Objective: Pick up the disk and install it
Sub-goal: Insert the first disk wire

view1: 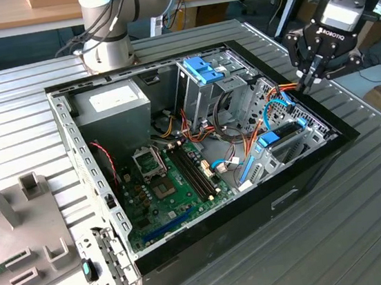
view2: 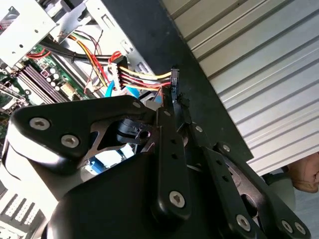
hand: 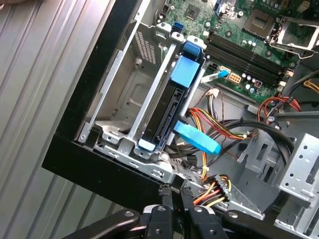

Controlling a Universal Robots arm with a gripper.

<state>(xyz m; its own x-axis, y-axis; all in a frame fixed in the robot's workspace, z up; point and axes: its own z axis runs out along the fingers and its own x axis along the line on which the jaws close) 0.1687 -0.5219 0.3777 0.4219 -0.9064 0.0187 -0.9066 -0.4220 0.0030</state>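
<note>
Hanging over one corner of the open computer case (view1: 305,170), on the exterior view's right, the gripper (view1: 306,81) points down at the case's black rim. Its jaws are drawn together on a black power connector (view2: 174,78), which sticks out past the fingertips in the second wrist view; a bundle of yellow, red and black wires (view2: 142,77) runs from that connector back into the case.

The disk (hand: 167,112) is not in the jaws. It stands on edge in a metal drive bay (hand: 124,107) just inside the same corner of the case, its dark body framed by the light-blue carrier rail, with a broad blue tab at one end and a small blue end piece at the other. In the first wrist view the gripper (hand: 174,191) sits outside the rim, near the disk's end but apart from it. A flat light-blue cable plug (hand: 197,139) lies between them, just beside the disk. In the exterior view the disk (view1: 280,135) lies below the gripper, between it and the green motherboard (view1: 167,180).
</note>
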